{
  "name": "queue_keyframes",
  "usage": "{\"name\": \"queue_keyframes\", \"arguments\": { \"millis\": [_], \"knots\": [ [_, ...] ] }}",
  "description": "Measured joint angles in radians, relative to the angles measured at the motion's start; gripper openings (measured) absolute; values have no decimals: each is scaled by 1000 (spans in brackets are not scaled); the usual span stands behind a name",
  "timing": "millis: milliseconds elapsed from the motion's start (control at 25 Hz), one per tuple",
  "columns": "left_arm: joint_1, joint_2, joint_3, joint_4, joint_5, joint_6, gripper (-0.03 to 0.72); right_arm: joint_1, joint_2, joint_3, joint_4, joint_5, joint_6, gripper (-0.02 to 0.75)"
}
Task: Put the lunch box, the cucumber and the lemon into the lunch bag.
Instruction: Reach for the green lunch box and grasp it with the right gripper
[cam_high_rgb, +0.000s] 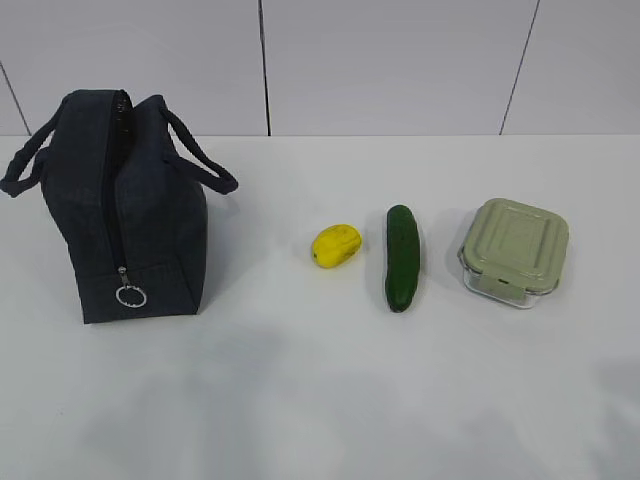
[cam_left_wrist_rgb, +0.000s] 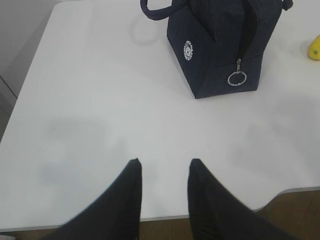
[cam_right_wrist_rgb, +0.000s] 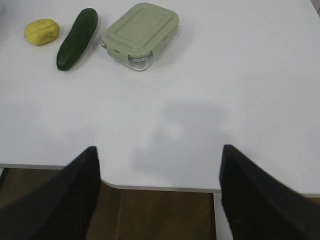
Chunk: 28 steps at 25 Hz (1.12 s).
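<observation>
The navy lunch bag (cam_high_rgb: 125, 215) stands upright at the table's left, its zipper (cam_high_rgb: 118, 200) running down the end with a ring pull (cam_high_rgb: 131, 296); it also shows in the left wrist view (cam_left_wrist_rgb: 220, 47). The yellow lemon (cam_high_rgb: 336, 245), the dark green cucumber (cam_high_rgb: 402, 257) and the lunch box (cam_high_rgb: 514, 251) with its sage-green lid lie in a row to the right; they show in the right wrist view too, lemon (cam_right_wrist_rgb: 42, 31), cucumber (cam_right_wrist_rgb: 77, 38), lunch box (cam_right_wrist_rgb: 140, 35). My left gripper (cam_left_wrist_rgb: 164, 164) is open and empty near the front edge. My right gripper (cam_right_wrist_rgb: 160, 150) is wide open and empty at the front edge.
The white table (cam_high_rgb: 320, 400) has a front edge with a curved notch (cam_right_wrist_rgb: 115, 186) over a brown floor. A pale panelled wall (cam_high_rgb: 400, 60) stands behind the table. Neither arm shows in the exterior view.
</observation>
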Motion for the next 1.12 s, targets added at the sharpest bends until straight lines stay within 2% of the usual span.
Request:
{"name": "queue_keyframes", "arguments": {
  "millis": [1120],
  "knots": [
    [0,0,0,0,0,0,225,0,0,-5,-4,-4,-10,552]
  ]
}}
